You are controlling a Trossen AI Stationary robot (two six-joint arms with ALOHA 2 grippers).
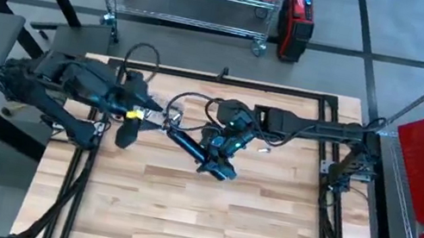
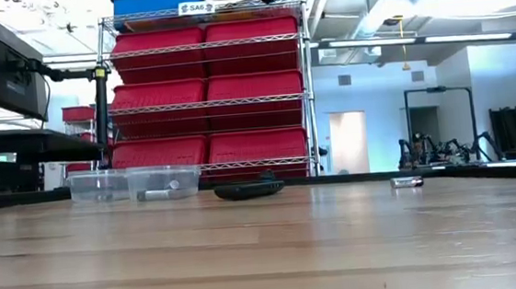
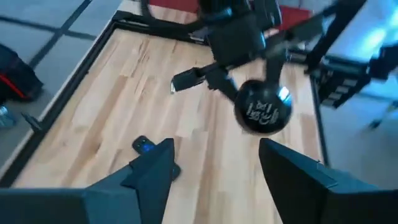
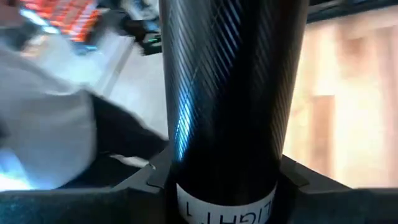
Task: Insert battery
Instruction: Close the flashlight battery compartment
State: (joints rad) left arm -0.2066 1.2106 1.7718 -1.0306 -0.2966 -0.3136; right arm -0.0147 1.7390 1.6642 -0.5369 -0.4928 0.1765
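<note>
Holding the flashlight (image 1: 193,151) above mid-table, your right gripper (image 1: 218,157) is clamped round its dark barrel — the left wrist view looks straight at its end. The left gripper (image 1: 130,129) hovers at its 9 o'clock, fingers apart and empty. I judge you're between pick-up and insertion: next you need to take the printed cap off the tube's end with the left fingers. Two clear tubs (image 2: 132,184) sit at the table's 11 o'clock — one holds what may be a battery (image 2: 156,195).
</note>
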